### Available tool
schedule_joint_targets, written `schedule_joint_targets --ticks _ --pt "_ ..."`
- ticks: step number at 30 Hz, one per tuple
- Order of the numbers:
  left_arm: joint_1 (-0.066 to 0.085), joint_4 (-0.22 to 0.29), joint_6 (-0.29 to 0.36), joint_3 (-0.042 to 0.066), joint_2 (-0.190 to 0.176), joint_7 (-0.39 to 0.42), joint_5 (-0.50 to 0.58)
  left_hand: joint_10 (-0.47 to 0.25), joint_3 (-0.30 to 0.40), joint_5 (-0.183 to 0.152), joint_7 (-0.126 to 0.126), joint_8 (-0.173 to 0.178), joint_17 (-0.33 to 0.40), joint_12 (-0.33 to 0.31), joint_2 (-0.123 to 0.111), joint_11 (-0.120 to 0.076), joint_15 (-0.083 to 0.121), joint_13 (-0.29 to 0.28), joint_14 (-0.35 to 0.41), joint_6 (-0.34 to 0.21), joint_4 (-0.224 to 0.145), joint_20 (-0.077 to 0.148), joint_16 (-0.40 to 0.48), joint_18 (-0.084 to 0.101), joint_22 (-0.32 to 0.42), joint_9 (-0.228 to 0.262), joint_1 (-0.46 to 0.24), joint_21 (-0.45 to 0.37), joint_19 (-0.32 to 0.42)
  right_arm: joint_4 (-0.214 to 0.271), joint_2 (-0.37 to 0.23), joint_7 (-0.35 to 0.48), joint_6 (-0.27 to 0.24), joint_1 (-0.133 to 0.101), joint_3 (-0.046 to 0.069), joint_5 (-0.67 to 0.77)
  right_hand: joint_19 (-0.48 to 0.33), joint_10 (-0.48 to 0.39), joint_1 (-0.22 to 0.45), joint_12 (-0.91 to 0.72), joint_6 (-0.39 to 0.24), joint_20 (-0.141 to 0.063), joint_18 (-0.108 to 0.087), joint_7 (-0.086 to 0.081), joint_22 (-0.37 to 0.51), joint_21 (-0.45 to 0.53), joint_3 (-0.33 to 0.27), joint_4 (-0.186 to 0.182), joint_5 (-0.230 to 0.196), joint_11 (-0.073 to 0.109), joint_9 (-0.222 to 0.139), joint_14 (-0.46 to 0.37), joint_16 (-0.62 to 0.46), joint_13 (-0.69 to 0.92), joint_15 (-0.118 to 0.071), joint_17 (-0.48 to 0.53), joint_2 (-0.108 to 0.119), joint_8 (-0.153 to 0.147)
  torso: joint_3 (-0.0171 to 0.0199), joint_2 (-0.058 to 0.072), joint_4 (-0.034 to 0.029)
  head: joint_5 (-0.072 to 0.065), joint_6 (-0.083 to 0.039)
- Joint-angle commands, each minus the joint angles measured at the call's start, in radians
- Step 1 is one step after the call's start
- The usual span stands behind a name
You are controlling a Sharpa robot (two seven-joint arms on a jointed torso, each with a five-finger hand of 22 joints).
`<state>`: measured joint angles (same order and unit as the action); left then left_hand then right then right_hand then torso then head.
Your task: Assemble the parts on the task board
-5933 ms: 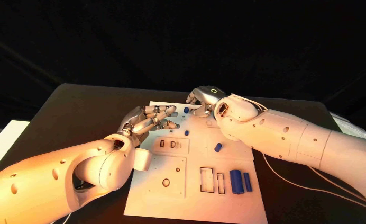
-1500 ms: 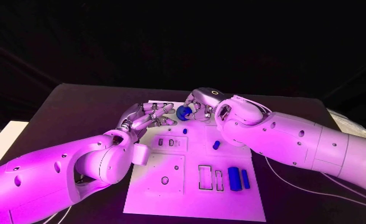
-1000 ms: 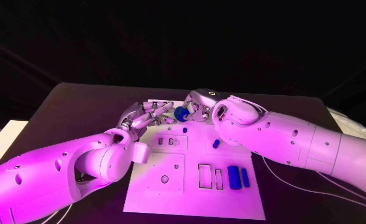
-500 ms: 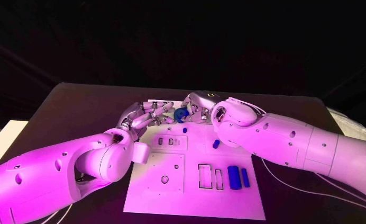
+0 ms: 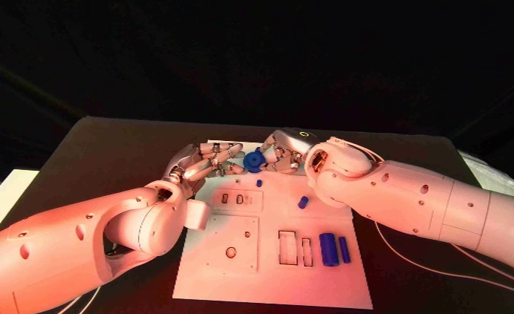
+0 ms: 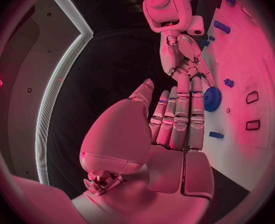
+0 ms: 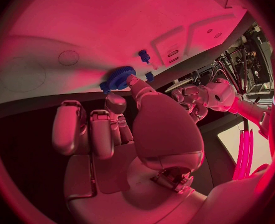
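blue gear [image 5: 252, 161] over far end of white board [image 5: 268, 269], pinched in our right hand [image 5: 284, 157] | left hand [image 5: 206, 163] beside, fingers apart, empty | looks light, stiff, kinda slippery, we'd grip the toothed rim

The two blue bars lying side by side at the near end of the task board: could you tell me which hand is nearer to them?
Right. The right hand is up the board from the blue bars on their side, holding the blue gear; the left hand lies beyond the gear.
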<state>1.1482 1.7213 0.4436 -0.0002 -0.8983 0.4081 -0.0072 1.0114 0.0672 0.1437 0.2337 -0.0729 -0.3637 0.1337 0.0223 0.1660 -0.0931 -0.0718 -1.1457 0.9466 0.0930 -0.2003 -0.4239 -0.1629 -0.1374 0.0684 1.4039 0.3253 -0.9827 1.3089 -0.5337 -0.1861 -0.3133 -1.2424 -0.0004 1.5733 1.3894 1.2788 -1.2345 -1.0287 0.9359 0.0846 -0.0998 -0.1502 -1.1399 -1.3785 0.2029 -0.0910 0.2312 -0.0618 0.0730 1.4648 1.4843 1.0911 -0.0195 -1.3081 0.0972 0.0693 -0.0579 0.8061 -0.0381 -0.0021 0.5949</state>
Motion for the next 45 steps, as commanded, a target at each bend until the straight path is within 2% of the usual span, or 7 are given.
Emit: schedule_joint_targets --ticks 1,20,25,29,35,39,45 --pt "0.001 0.002 -0.023 0.001 0.001 0.01 0.006 -0.007 0.0 -0.001 -0.002 -0.003 -0.001 0.002 0.003 0.0 -0.002 0.001 0.006 -0.005 -0.005 -0.005 -0.003 -0.019 0.001 0.001 0.009 -0.001 0.003 -0.004 0.009 0.029 0.03 0.001 0.0 -0.046 0.002 0.01 0.013 -0.009 0.007 0.003 0.016 -0.001 -0.002 -0.006 -0.006 -0.013 0.015 0.0 0.001 0.074 0.006 0.006 0.004 -0.092 -0.014 -0.001 -0.0006 -0.001 -0.0019 -0.005 0.001" --pt "0.001 -0.003 -0.024 0.001 0.009 0.009 0.008 -0.007 0.0 -0.001 -0.002 -0.003 -0.001 0.002 0.003 0.0 -0.002 0.001 0.006 -0.005 -0.005 -0.005 -0.003 -0.019 0.001 0.001 0.009 -0.001 0.003 -0.057 0.053 -0.007 0.084 0.001 0.0 -0.061 0.002 0.005 0.029 -0.008 -0.007 0.004 0.017 -0.006 -0.004 -0.008 -0.026 -0.035 0.04 -0.003 -0.003 0.074 0.008 0.009 0.006 -0.097 -0.016 -0.008 -0.0011 0.0 -0.0022 -0.005 0.006" --pt "0.001 -0.004 -0.025 0.001 0.009 0.008 0.008 -0.007 0.0 -0.001 -0.002 -0.003 -0.001 0.002 0.003 0.0 -0.002 0.001 0.006 -0.005 -0.005 -0.005 -0.003 -0.019 0.001 0.001 0.009 -0.001 0.003 -0.058 0.055 -0.017 0.058 0.001 0.0 -0.051 0.002 0.0 0.018 -0.004 -0.023 0.006 0.017 -0.009 -0.005 -0.009 -0.024 -0.033 0.044 -0.006 -0.006 0.074 0.009 0.007 0.008 -0.098 -0.019 -0.01 -0.0006 0.001 -0.0023 -0.005 0.006" --pt "0.001 -0.005 -0.025 0.001 0.01 0.008 0.008 -0.007 0.0 -0.001 -0.002 -0.003 -0.001 0.002 0.003 0.0 -0.002 0.001 0.006 -0.005 -0.005 -0.005 -0.003 -0.019 0.001 0.001 0.009 -0.001 0.003 -0.042 0.043 0.006 -0.026 0.001 0.0 -0.046 0.002 0.001 0.0 -0.01 -0.031 0.007 0.017 -0.01 -0.006 -0.01 -0.019 -0.025 0.074 -0.007 -0.006 0.074 0.009 0.013 0.009 -0.098 -0.021 -0.007 0.0 0.0 -0.0034 -0.005 0.004" --pt "0.001 -0.006 -0.025 0.001 0.006 0.008 0.008 -0.009 0.001 -0.001 -0.001 -0.003 -0.002 0.003 0.003 0.001 -0.002 0.001 0.007 -0.006 -0.005 -0.005 -0.003 -0.018 0.001 0.0 0.009 -0.001 0.004 0.025 -0.03 0.141 -0.13 0.0 0.006 -0.133 0.003 0.011 -0.029 -0.028 -0.026 0.007 0.018 -0.009 -0.013 -0.013 -0.007 -0.007 0.092 -0.005 -0.004 0.073 0.005 0.03 0.008 -0.091 -0.02 -0.004 0.0013 -0.001 0.001 -0.002 0.001" --pt "0.001 -0.006 -0.027 0.001 0.002 0.01 0.007 -0.009 0.001 -0.001 -0.001 -0.003 -0.002 0.003 0.003 0.001 -0.002 0.001 0.007 -0.006 -0.005 -0.005 -0.003 -0.018 0.001 0.0 0.009 -0.001 0.004 0.076 -0.108 0.243 -0.135 -0.007 0.011 -0.241 0.005 0.013 -0.049 -0.034 -0.011 0.007 0.019 -0.007 -0.018 -0.015 0.003 0.007 0.094 -0.003 -0.002 0.072 0.005 0.037 0.007 -0.091 -0.022 0.001 0.0024 -0.004 0.0058 -0.001 -0.002" --pt "0.001 -0.008 -0.036 0.0 -0.008 0.019 -0.002 -0.012 0.004 -0.001 -0.001 -0.002 -0.003 0.003 0.003 0.001 -0.003 0.002 0.01 -0.008 -0.009 -0.005 -0.004 -0.018 0.001 0.0 0.012 -0.001 0.005 0.152 -0.249 0.352 -0.114 -0.016 0.014 -0.364 0.006 0.012 -0.091 -0.032 0.012 0.004 0.02 -0.005 -0.025 -0.019 0.03 0.043 0.091 0.0 0.0 0.074 0.009 0.038 0.004 -0.098 -0.018 0.004 0.0089 -0.009 0.0181 0.004 -0.002"
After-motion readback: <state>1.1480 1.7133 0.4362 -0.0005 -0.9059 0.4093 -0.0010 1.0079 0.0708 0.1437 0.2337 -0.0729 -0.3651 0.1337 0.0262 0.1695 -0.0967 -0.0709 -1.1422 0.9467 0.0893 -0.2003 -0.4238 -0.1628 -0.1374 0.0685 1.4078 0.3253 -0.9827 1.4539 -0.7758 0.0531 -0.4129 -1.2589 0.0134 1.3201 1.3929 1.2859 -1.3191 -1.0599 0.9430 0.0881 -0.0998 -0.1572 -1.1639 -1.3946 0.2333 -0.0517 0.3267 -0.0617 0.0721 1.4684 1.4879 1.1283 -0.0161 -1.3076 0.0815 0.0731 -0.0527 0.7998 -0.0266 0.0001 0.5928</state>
